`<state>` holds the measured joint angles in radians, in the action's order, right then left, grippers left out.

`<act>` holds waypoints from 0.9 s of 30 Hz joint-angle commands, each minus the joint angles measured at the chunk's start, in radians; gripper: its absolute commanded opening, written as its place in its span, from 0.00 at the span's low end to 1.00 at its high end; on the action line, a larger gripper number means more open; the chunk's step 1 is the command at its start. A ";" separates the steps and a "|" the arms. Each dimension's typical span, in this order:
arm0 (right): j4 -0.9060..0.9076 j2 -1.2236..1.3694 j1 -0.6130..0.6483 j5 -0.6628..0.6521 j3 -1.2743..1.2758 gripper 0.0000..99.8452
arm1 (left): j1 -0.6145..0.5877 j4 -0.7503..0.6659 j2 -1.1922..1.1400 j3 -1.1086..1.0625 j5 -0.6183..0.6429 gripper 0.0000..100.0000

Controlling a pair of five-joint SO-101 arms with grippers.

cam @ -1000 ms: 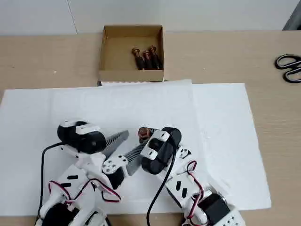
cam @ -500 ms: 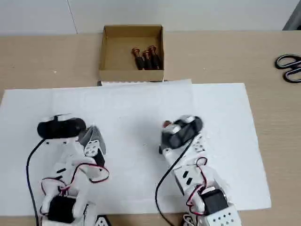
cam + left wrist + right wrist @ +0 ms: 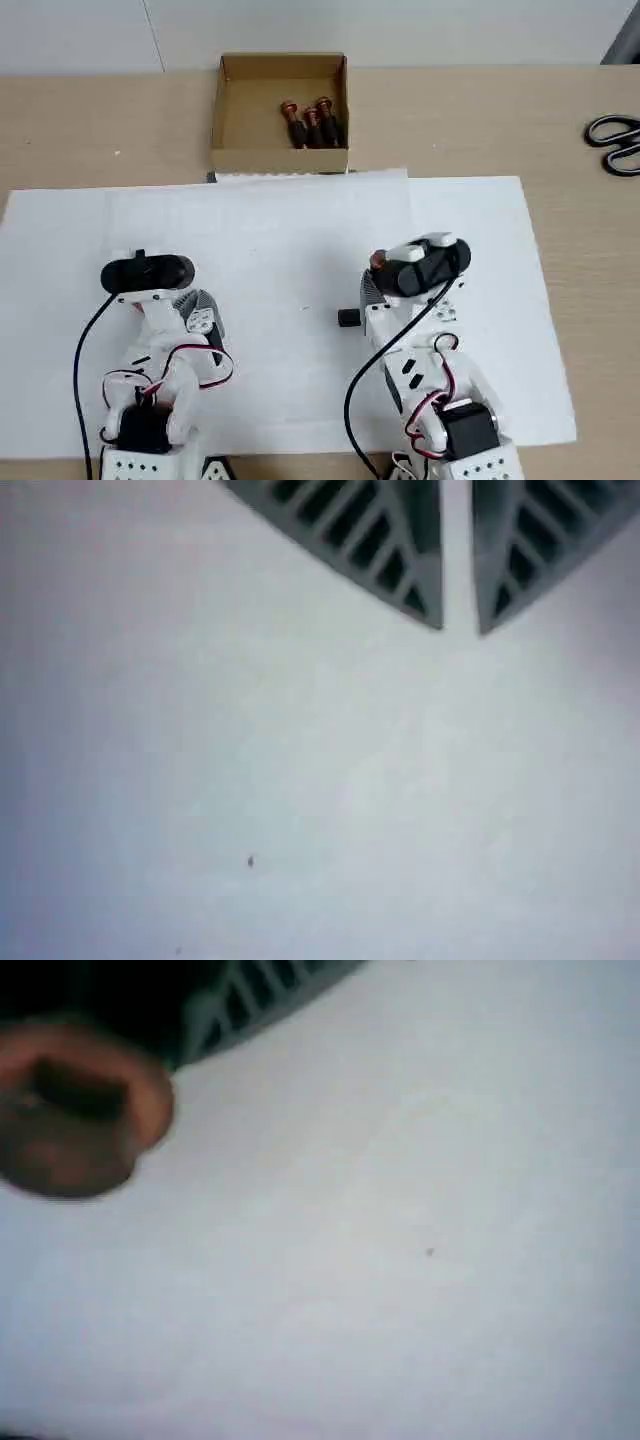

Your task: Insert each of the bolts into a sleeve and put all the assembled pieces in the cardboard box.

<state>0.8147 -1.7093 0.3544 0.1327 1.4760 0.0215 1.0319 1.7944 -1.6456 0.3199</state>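
Note:
The cardboard box (image 3: 240,110) stands at the table's far side with three assembled bolt-and-sleeve pieces (image 3: 312,123) lying in its right part. My right gripper (image 3: 368,290) hangs over the white paper right of centre, shut on a bolt whose copper head (image 3: 380,262) sticks out to the left, while a separate black piece lies on the paper on the near side. The right wrist view has that copper head (image 3: 80,1110) close up beside a grey finger (image 3: 250,1000). My left gripper (image 3: 460,625) is low over bare paper at the near left (image 3: 195,305), fingers together but for a thin slit, holding nothing.
A large white paper sheet (image 3: 300,220) covers the near table. Black scissors (image 3: 615,143) lie at the far right edge. Between the arms and the box there is only flat paper and wood.
The two grippers, which met at the centre a second ago, have drawn apart. The left arm pulled back to the near left with nothing in it, and the right arm carried the bolt to the right.

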 commanded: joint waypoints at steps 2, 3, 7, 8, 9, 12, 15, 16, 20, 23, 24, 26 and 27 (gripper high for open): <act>-0.047 0.248 -0.030 0.063 -0.245 0.00 | 0.002 -0.025 0.011 0.004 -0.005 0.01; -0.061 0.335 -0.030 0.074 -0.310 0.00 | 0.002 -0.025 0.011 0.004 -0.005 0.01; -0.151 0.688 -0.030 0.080 -0.562 0.00 | 0.002 -0.025 0.011 0.004 -0.005 0.01; -0.171 0.768 -0.027 0.078 -0.624 0.00 | 0.002 -0.025 0.011 0.004 -0.005 0.01; -0.183 0.846 -0.025 0.077 -0.689 0.00 | 0.002 -0.025 0.011 0.004 -0.005 0.01; -0.209 1.069 -0.025 0.075 -0.875 0.00 | 0.002 -0.025 0.011 0.004 -0.005 0.01; -0.222 1.283 -0.025 0.074 -1.062 0.00 | 0.003 -0.025 0.011 0.004 -0.005 0.01; -0.222 1.356 -0.025 0.074 -1.125 0.00 | 0.003 -0.025 0.011 0.004 -0.005 0.01; -0.242 1.652 -0.025 0.074 -1.389 0.00 | 0.003 -0.025 0.011 0.004 -0.005 0.01; -0.263 1.865 -0.027 0.072 -1.610 0.00 | 0.003 -0.023 0.011 0.004 -0.005 0.01; -0.262 1.931 -0.025 0.061 -1.683 0.00 | 0.003 -0.023 0.011 0.004 -0.005 0.01; -0.262 2.058 -0.012 0.021 -1.829 0.00 | 0.003 -0.023 0.011 0.004 -0.005 0.01; -0.262 2.120 -0.007 0.000 -1.901 0.00 | 0.003 -0.021 0.011 0.004 -0.005 0.01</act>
<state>0.5846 0.2777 0.3376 0.1803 -0.1642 0.0215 1.0319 1.7944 -1.6456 0.3199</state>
